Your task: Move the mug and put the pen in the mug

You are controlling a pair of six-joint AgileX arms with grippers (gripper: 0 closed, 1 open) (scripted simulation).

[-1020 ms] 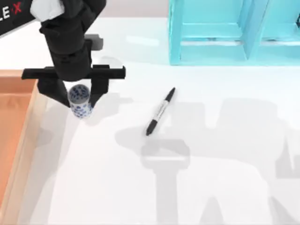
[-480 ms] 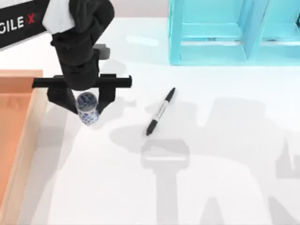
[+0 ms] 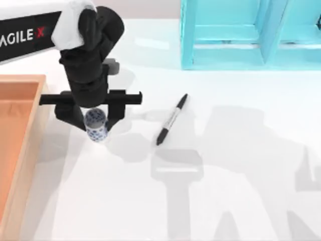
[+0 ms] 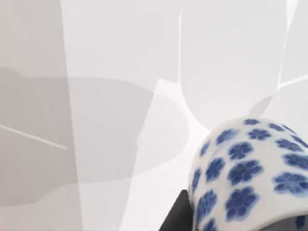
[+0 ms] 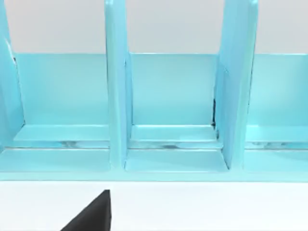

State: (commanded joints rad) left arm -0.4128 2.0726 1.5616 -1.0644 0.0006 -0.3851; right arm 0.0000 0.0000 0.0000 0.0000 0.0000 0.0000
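The mug (image 3: 95, 125), white with blue flowers, is held between the black fingers of my left gripper (image 3: 95, 122), which is shut on it at the table's left middle. The left wrist view shows the mug (image 4: 250, 173) close up over the white table. The pen (image 3: 171, 119), black with a pale labelled barrel, lies slanted on the table to the right of the mug, apart from it. One black fingertip (image 5: 91, 214) of my right gripper pokes into the right wrist view, facing the teal shelf.
A teal shelf unit (image 3: 251, 35) with open compartments stands at the back right, and it also appears in the right wrist view as teal shelf unit (image 5: 173, 96). An orange wooden tray (image 3: 20, 79) sits along the left edge, close to my left arm. Arm shadows fall across the white table.
My left gripper has carried the mug a little to the right and toward the table's front, closer to the pen. The pen has not moved.
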